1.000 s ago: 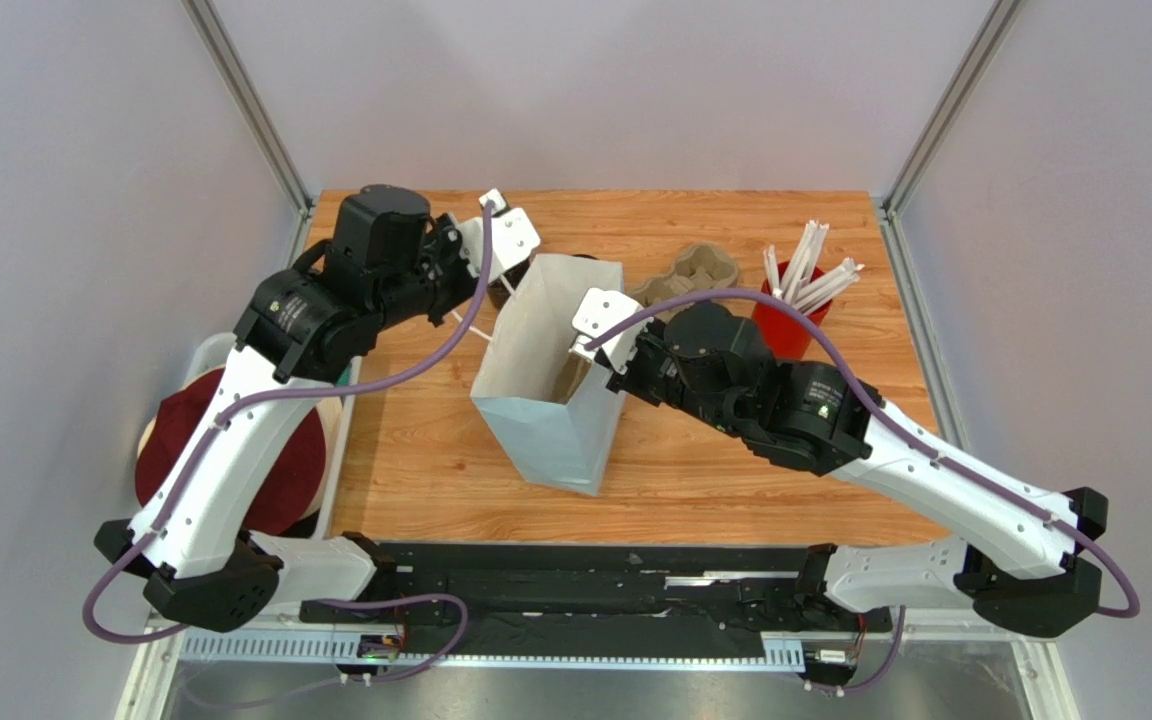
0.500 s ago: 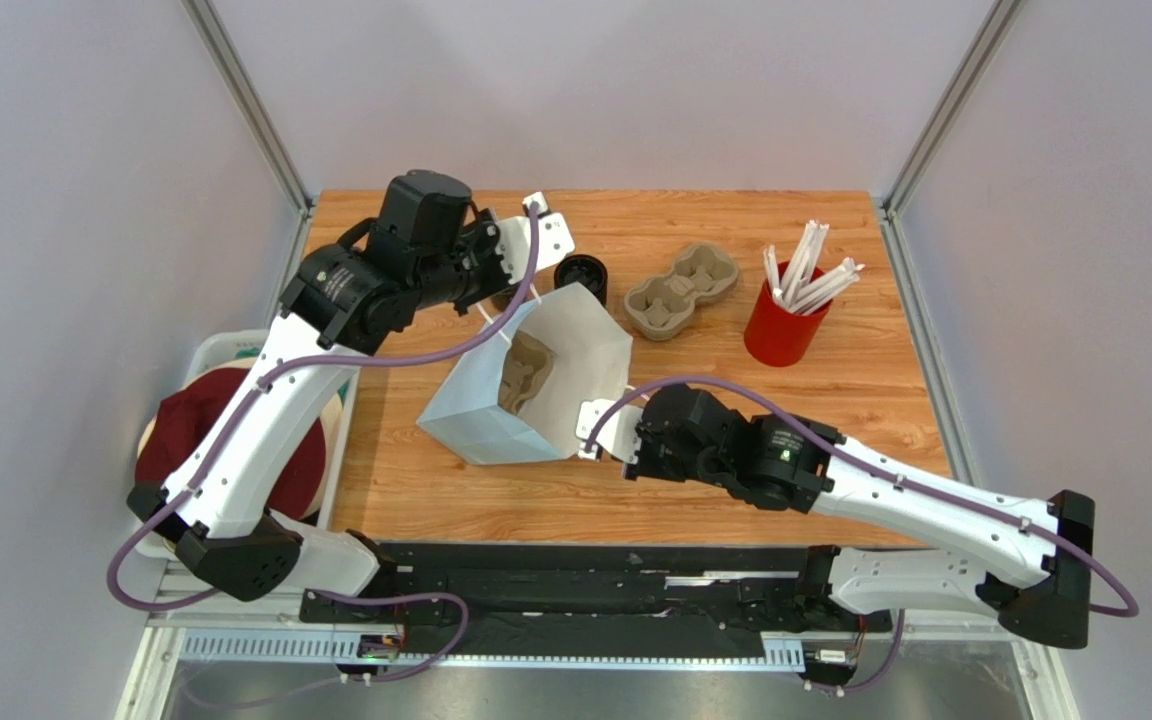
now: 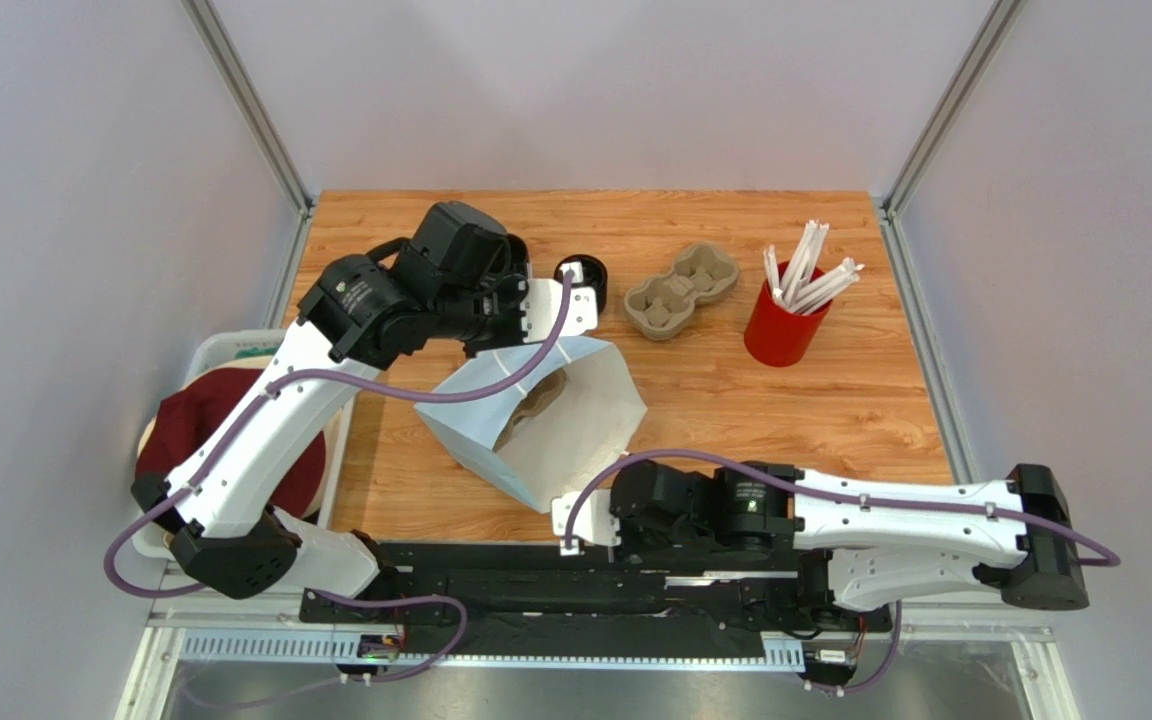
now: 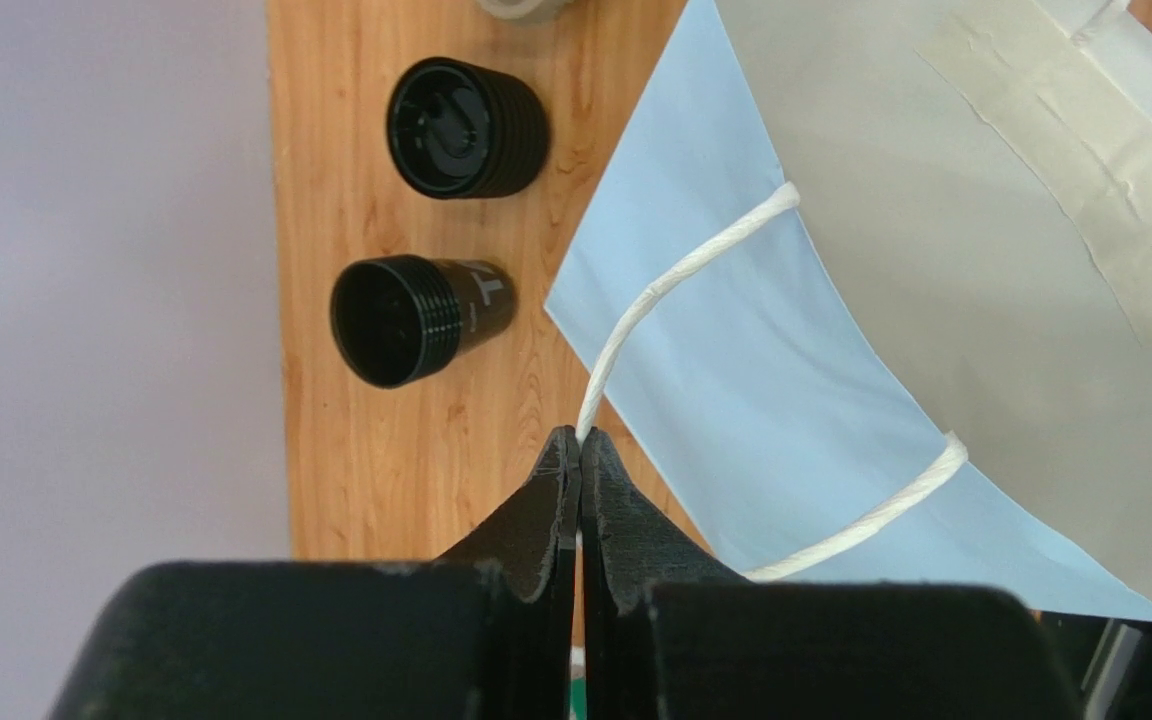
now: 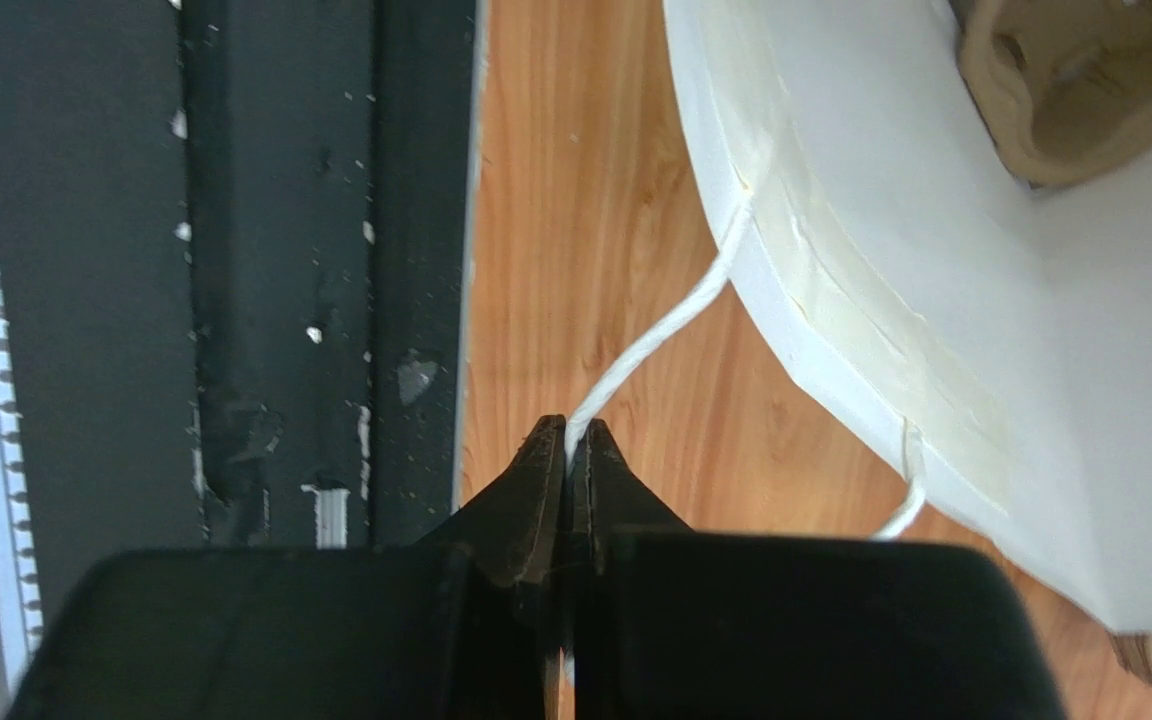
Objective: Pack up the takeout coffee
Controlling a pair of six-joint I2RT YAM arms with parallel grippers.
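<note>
Bag handles (image 4: 687, 270) pinched: left fingers (image 4: 545, 507), right fingers (image 5: 537, 483).

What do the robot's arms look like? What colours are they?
Both the left arm and the right arm have smooth white shells with chunky black joints and black bases. A thin purple cable loops along each one. The jaws are black and taper to narrow tips.

Robot test cell in a lab

Plain grey walls (image 3: 71, 225) and metal posts (image 3: 244, 98) box in a wood table (image 3: 838, 420); a black rail (image 5: 327, 270) lies just on the robot's side of the right fingers (image 5: 530, 495), with café goods, a bag (image 5: 868, 225) just beyond them, straws (image 3: 808, 270) farther off.
</note>
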